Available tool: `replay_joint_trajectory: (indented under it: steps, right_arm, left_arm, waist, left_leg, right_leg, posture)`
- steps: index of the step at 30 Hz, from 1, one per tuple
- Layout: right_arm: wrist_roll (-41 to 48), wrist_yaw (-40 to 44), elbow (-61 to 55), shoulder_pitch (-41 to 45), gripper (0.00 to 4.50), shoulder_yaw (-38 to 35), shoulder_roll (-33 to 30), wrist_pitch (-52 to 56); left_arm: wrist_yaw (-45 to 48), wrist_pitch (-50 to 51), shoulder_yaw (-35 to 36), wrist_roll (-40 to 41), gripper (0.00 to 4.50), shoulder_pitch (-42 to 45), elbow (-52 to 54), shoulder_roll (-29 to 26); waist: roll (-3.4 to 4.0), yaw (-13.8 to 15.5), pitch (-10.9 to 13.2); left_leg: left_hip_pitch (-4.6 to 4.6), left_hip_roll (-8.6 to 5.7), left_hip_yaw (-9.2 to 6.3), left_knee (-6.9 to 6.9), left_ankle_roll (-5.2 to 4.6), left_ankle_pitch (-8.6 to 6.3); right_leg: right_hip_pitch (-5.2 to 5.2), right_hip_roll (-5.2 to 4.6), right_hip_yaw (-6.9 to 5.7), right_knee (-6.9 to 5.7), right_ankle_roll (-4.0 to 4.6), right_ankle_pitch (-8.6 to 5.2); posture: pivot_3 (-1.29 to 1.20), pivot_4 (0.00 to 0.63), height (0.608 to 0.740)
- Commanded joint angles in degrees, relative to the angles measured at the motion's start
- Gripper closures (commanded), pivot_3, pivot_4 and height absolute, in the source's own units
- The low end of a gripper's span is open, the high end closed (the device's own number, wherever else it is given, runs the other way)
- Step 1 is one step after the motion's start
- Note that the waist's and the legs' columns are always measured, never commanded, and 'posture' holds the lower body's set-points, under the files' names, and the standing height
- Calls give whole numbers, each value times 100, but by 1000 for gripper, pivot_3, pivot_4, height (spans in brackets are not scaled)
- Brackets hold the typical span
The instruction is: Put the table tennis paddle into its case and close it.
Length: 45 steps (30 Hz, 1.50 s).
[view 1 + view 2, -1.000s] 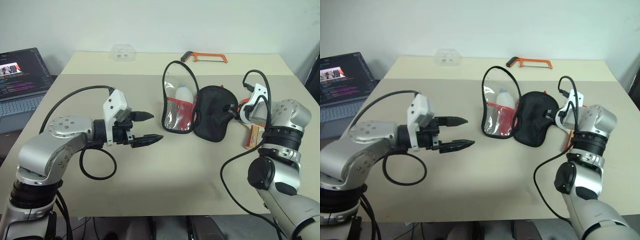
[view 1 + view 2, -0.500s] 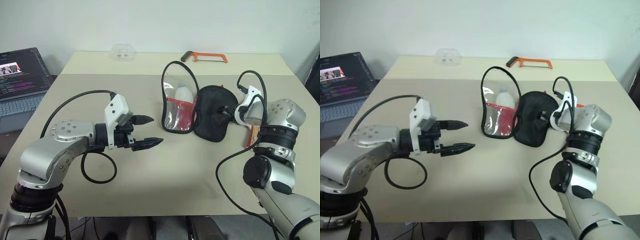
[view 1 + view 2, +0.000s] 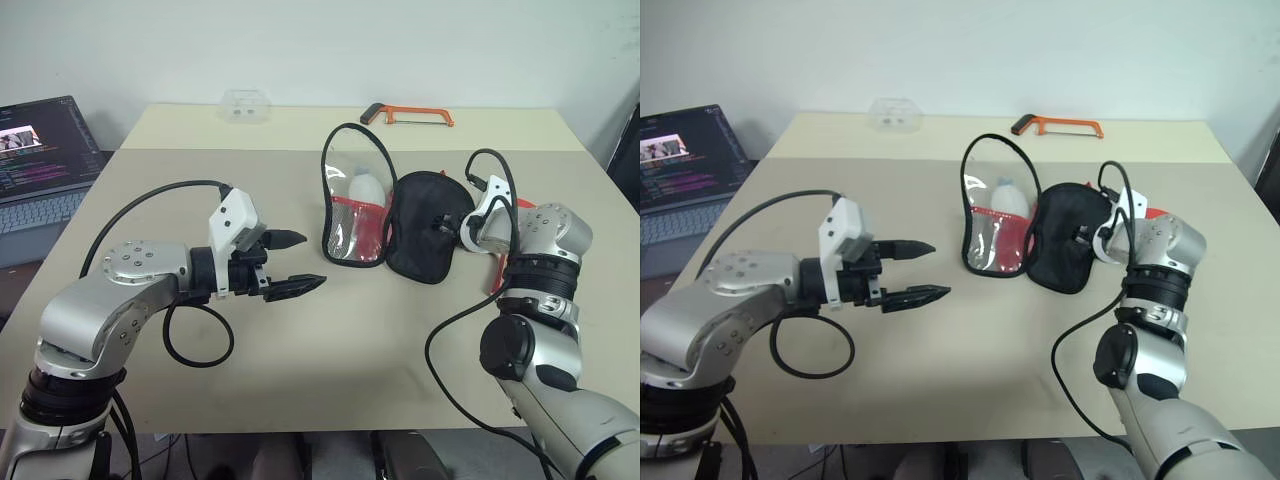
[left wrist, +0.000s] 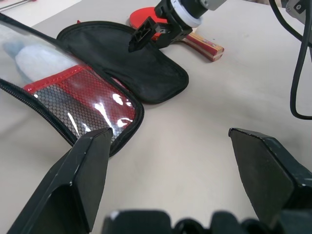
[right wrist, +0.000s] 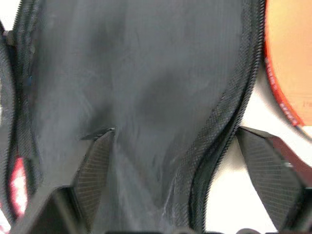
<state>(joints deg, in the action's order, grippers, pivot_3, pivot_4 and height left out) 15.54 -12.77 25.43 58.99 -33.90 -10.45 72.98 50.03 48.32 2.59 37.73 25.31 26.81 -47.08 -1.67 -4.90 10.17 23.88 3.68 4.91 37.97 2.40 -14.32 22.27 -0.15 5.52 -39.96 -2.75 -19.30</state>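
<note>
A beige table (image 3: pixel 300 360) stands against a pale wall. The right gripper (image 4: pixel 153 34), fingers spread, straddles the zipped edge of the black half of the case (image 3: pixel 425 235), one finger on the fabric and one over bare table, pinching nothing. Just beyond it lies the round red table tennis paddle (image 4: pixel 144 17) with its wooden handle, flat on the table beside the case. The paddle-shaped black zip case lies open, its clear-windowed half (image 3: pixel 352 205) raised. The left gripper (image 3: pixel 288 264) hovers spread and empty. Nothing is packed yet; insertion and zipping remain.

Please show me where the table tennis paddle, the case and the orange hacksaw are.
table tennis paddle (image 4: pixel 204 46), left wrist view, on its wooden handle.
case (image 3: pixel 425 235), left eye view, on its black fabric half.
orange hacksaw (image 3: pixel 420 113), left eye view, on its orange frame.
</note>
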Motion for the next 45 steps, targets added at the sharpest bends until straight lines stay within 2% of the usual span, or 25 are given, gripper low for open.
replay_joint_trajectory:
  steps: [1,9,10,18,29,38,41,45]
  right_arm:
    - [-41,67,287,50,1641,185,-83,-323]
    - [-244,412,870,140,4464,925,-343,-906]
    - [-286,503,950,147,4489,1057,-381,-1000]
    - [-804,1194,2036,472,4489,2034,-687,-2245]
    - [-1168,1539,3738,1105,4489,2414,-831,-3725]
    - [-1270,1629,4118,1265,4489,2484,-826,-4049]
    - [-1250,1627,4151,1290,3847,2456,-833,-4035]
    - [-1240,1687,4107,1390,2559,2454,-895,-3943]
  left_arm:
    - [-44,-107,65,-14,307,51,198,-37]
    - [-114,-115,61,-29,307,20,227,-30]
    - [-121,-114,57,-30,307,21,230,-28]
    - [-195,-74,2,-1,307,53,285,12]
    - [-312,-60,-39,-18,307,79,321,72]
    - [-440,-20,36,29,307,0,428,43]
    - [-460,-22,31,39,307,-8,441,37]
    - [-440,-65,-4,12,307,33,381,54]
  waist:
    - [-2,-8,-1]
    - [-7,-36,-4]
    - [-7,-41,-4]
    - [-12,-60,-7]
    - [-12,-65,-7]
    - [-12,-63,-7]
    - [-11,-63,-7]
    - [-11,-62,-6]
  left_leg:
    - [0,0,0,0,0,0]
    - [-3,2,1,0,0,0]
    - [-3,2,1,-1,0,0]
    - [-9,1,1,3,0,0]
    - [-6,3,2,-1,1,1]
    - [-7,4,1,1,1,1]
    - [-7,4,2,1,2,1]
    - [-5,5,1,-1,2,1]
  right_leg:
    - [0,0,0,-1,0,0]
    - [0,3,2,-2,0,0]
    - [0,4,2,-2,0,0]
    - [-4,4,4,-4,0,2]
    - [-2,4,3,0,0,3]
    - [-3,2,2,-3,0,3]
    - [-3,2,3,-2,0,3]
    - [-1,2,1,-1,0,2]
  posture:
    - [0,150,740]
    - [0,150,740]
    - [0,150,740]
    - [0,150,740]
    - [0,150,740]
    - [0,150,740]
    - [0,150,740]
    - [0,150,740]
